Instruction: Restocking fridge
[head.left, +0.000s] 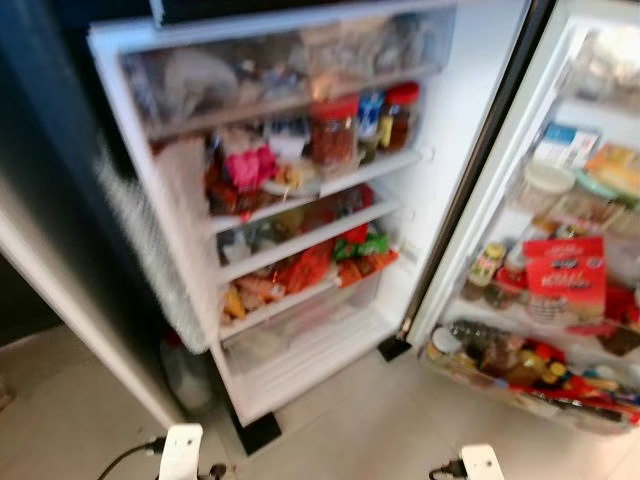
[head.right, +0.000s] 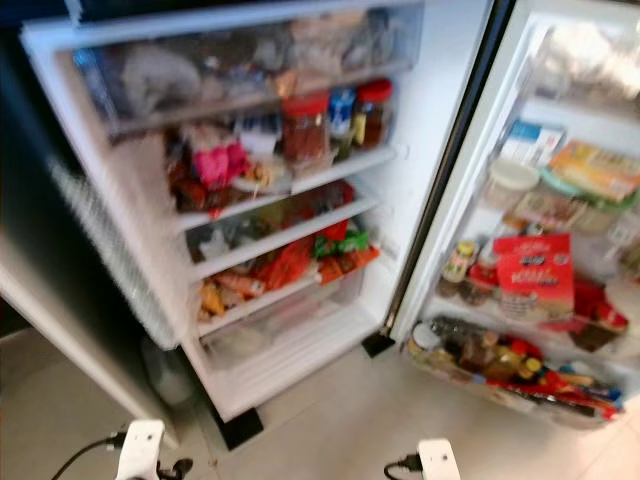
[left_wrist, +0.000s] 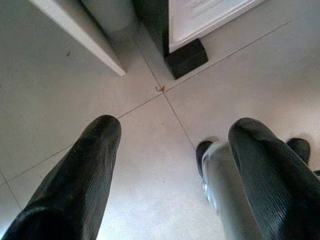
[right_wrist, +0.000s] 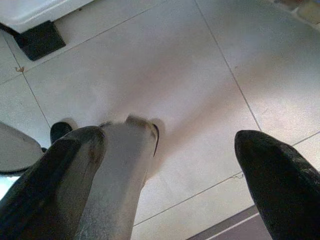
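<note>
Fingers (left_wrist: 80, 185) of the left gripper (left_wrist: 175, 175) spread wide and hold nothing, pointing down at the tiled floor (left_wrist: 65, 110). Those of the right gripper (right_wrist: 170, 175) are likewise wide apart and empty over the tiles. Both arms hang low, each aimed steeply down. Ahead of both grippers and above them stands the fridge (head.left: 470, 120) with its doors swung open. Its shelves (head.left: 320, 185) are crowded with jars, packets and bottles, slightly blurred. A black foot (left_wrist: 186, 57) under the fridge sits just beyond the left fingertips.

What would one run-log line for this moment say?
fridge: open, shelves full | left gripper: open, empty, over floor | right gripper: open, empty
</note>
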